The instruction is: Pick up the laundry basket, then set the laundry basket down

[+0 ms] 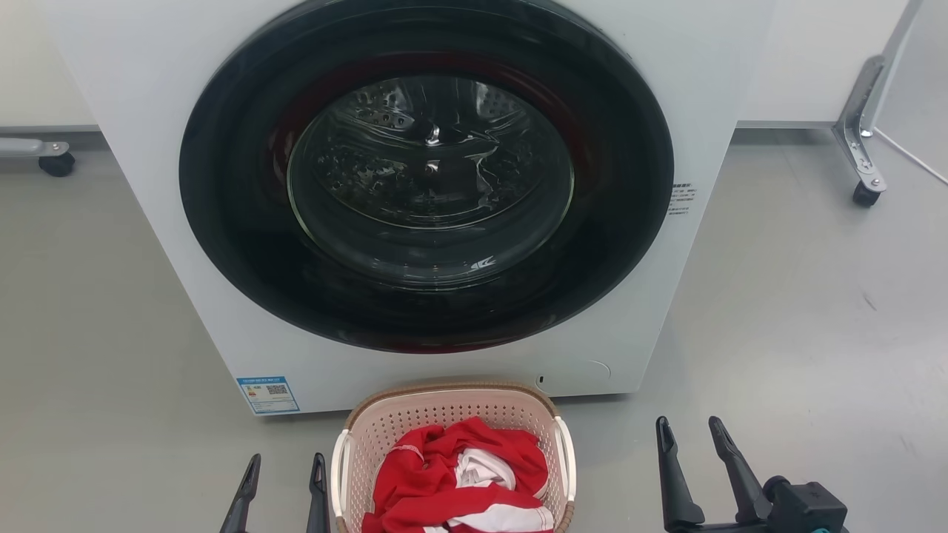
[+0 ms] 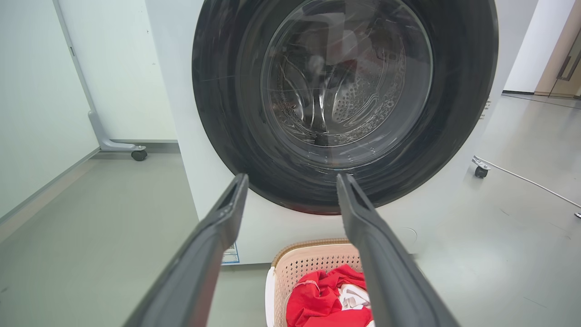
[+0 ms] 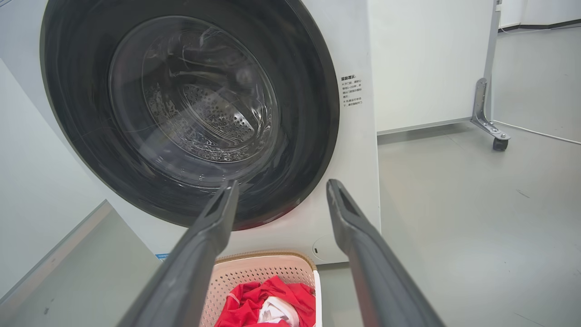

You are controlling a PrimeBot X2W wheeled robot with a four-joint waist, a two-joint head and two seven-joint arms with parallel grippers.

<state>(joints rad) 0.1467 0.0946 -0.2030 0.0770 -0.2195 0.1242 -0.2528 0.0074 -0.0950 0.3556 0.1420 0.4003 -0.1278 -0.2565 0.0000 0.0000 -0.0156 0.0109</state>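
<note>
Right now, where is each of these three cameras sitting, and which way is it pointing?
Head view: on the robot's head, looking forward and down at the washing machine and laundry basket; left gripper and right gripper show at the bottom.
Left wrist view: on the left wrist, looking along its own two fingers toward the machine's door.
Right wrist view: on the right wrist, looking along its fingers likewise.
Shared: both wrist views catch the door and basket.

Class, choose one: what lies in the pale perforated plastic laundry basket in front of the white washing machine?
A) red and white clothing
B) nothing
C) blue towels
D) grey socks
A: crumpled red and white clothing lies in the pinkish-beige perforated laundry basket before the white washing machine.
</note>
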